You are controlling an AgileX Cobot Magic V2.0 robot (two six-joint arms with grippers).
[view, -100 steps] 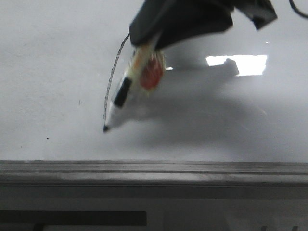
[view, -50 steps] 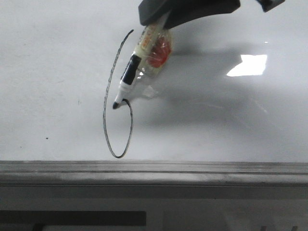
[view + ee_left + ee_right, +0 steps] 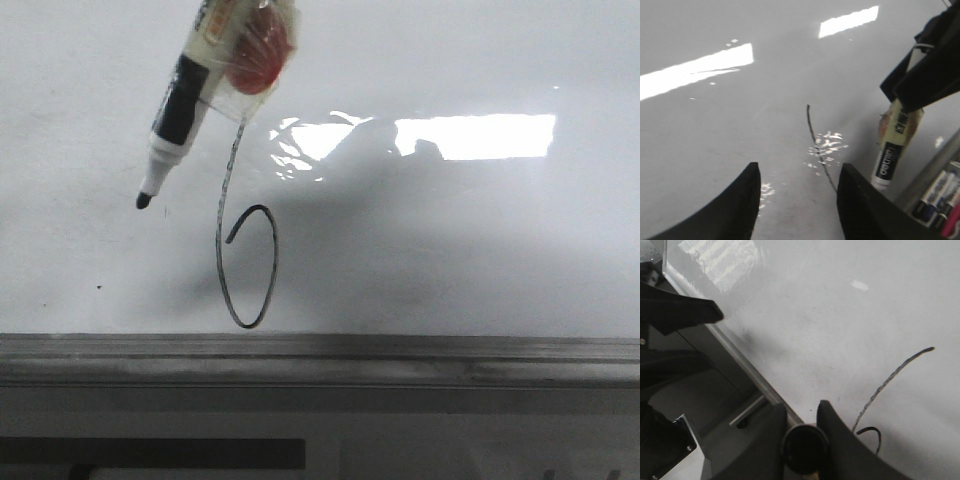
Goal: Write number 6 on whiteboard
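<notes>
The number 6 (image 3: 247, 268) is a thin black line on the whiteboard (image 3: 450, 250), a long curved stem ending in a narrow loop close to the grey edge rail (image 3: 400, 347). A black-and-white marker (image 3: 180, 110) with a red wrap hangs tilted above the board. Its tip is off the surface, left of the stem. My right gripper (image 3: 801, 407) is shut on the marker (image 3: 804, 446), and part of the number 6 (image 3: 890, 381) shows beside it. My left gripper (image 3: 800, 167) hovers open over the board near the stem (image 3: 815, 142), with nothing between its fingers.
Bright rectangular glare (image 3: 475, 137) lies on the board to the right of the 6. Several spare markers (image 3: 940, 197) sit in a tray past the board's edge. Dark parts of the left arm (image 3: 675, 315) reach over the rail (image 3: 735, 356).
The marker drew the loop of the 6, then rose off the board and moved up and to the left. The right gripper's body has left the front view.
</notes>
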